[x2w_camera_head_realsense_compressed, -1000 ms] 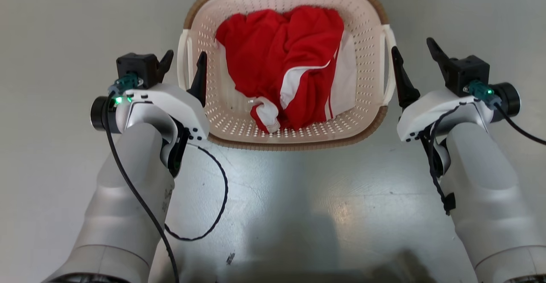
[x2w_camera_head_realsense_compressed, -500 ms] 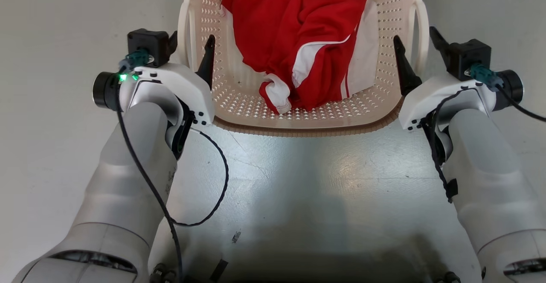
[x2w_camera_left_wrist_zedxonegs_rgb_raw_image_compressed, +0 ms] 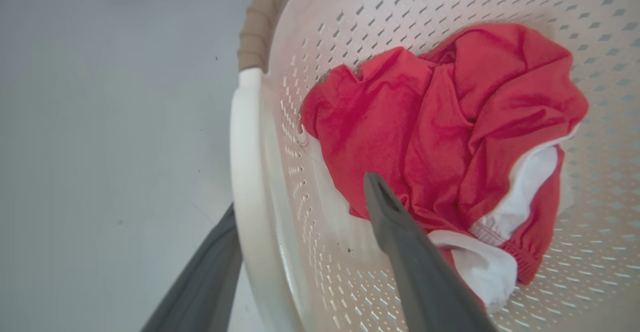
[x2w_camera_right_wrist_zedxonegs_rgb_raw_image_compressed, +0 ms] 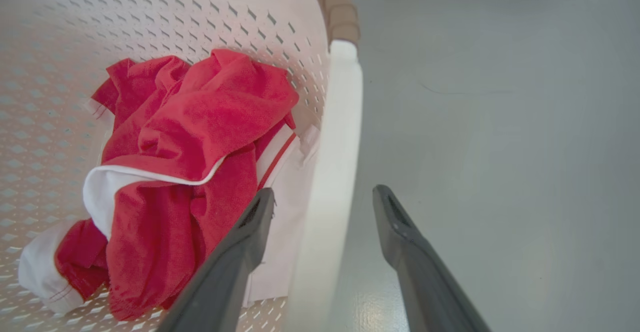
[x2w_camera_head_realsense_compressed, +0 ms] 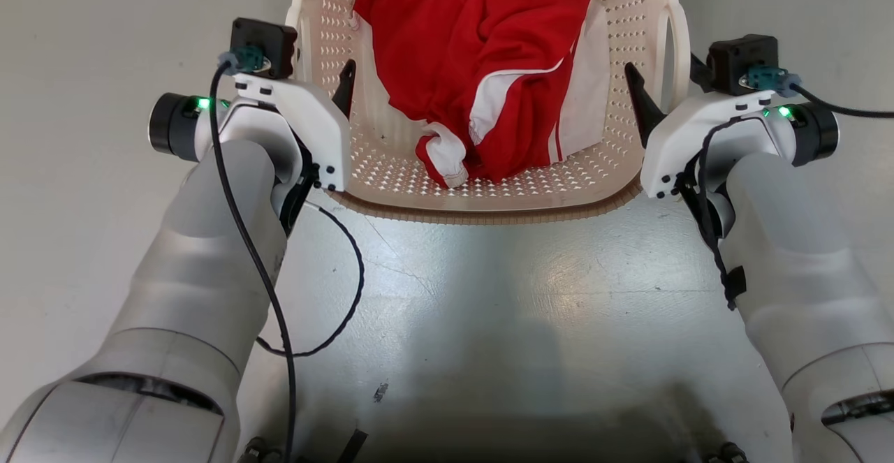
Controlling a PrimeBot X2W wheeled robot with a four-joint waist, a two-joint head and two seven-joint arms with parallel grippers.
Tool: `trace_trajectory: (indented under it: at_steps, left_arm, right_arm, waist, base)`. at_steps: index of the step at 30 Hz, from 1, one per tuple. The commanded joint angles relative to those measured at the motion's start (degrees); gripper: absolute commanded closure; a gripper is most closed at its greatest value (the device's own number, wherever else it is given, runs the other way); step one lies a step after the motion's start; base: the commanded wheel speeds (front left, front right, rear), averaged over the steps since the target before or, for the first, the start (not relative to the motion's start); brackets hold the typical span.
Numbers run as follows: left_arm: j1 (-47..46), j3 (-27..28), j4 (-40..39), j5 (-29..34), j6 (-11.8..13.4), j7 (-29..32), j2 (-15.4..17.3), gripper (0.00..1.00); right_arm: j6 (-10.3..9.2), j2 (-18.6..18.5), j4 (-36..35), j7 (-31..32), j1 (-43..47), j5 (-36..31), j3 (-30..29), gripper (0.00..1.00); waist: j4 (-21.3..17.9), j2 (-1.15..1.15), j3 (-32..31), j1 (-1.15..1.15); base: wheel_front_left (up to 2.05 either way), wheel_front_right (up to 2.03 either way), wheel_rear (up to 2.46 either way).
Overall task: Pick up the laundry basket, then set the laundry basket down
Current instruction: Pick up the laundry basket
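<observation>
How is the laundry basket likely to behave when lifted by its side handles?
Probably light: the laundry basket is thin perforated plastic holding a little red clothing. It looks stiff enough to keep its shape, though the slim white handle may flex. The loose clothing could slide if it tilts.

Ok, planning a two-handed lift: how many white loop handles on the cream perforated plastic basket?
2. The left handle sits between the left gripper's open fingers; the right handle between the right gripper's. Others may be hidden.
</observation>
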Motion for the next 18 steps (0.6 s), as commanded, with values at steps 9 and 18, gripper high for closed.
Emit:
trace_trajectory:
  at_steps: [9, 18]
  left_arm:
    - [-1.2, 0.3, 0.8, -1.6, -0.5, 3.6, 1.9, 0.0]
    - [-1.5, -1.9, 1.1, -1.2, -0.7, 3.5, 2.1, 1.0]
  right_arm:
    - [0.34, 1.3, 0.4, 3.3, -0.8, 2.9, 4.2, 0.0]
    - [0.34, 1.3, 0.8, 4.8, -1.2, 4.1, 6.1, 1.0]
  waist:
    - [-0.8, 0.0, 0.1, 0.0]
    - [-1.1, 0.0, -0.3, 0.0]
  base:
    - [0.0, 0.0, 0.0]
    - [0.0, 0.0, 0.0]
